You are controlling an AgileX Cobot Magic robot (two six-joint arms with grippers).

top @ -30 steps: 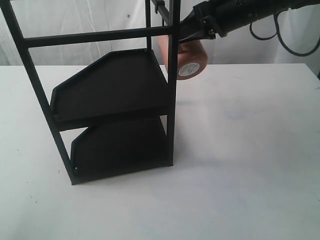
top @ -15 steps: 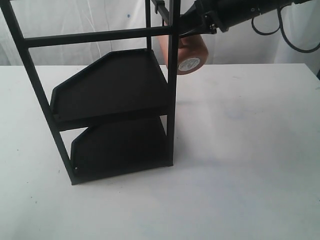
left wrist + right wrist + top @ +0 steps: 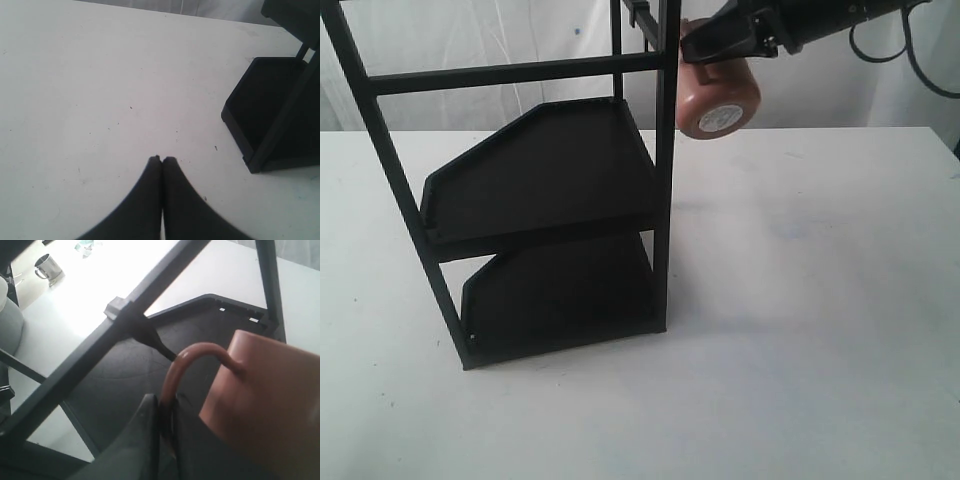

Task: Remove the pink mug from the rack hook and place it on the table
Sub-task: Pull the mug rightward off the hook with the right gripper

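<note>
**A:** Where is the pink mug (image 3: 718,101) right now?

**B:** Up in the air, in my right hand (image 3: 706,47). It hangs well above the table (image 3: 810,300), just beside the front post of the rack (image 3: 666,180), on the side away from the shelves. It is tipped over, so its pale base and round label (image 3: 723,116) face the exterior camera.

**A:** How are you gripping it?

**B:** By the handle (image 3: 196,354). My two fingers are clamped together on the lower part of the loop, and the mug body hangs off to one side of them. The wrist view shows the pink strip pinched between the dark pads.

**A:** And the rack hook (image 3: 151,338)?

**B:** It juts out from the frame bar, with its tip pointing at the arch of the handle. The tip is right at the outer edge of the loop. I cannot tell whether they touch, or whether the tip reaches inside the loop.

**A:** What is below the mug?

**B:** In the wrist view the upper of the two tray shelves (image 3: 545,170) lies behind and beneath it. In the exterior view the mug is beyond that shelf's corner, over bare white table.

**A:** And your other hand?

**B:** My left hand (image 3: 161,161) hovers over the table with its fingertips pressed together and nothing between them. A lower corner of the rack stands near it, off to one side.
</note>
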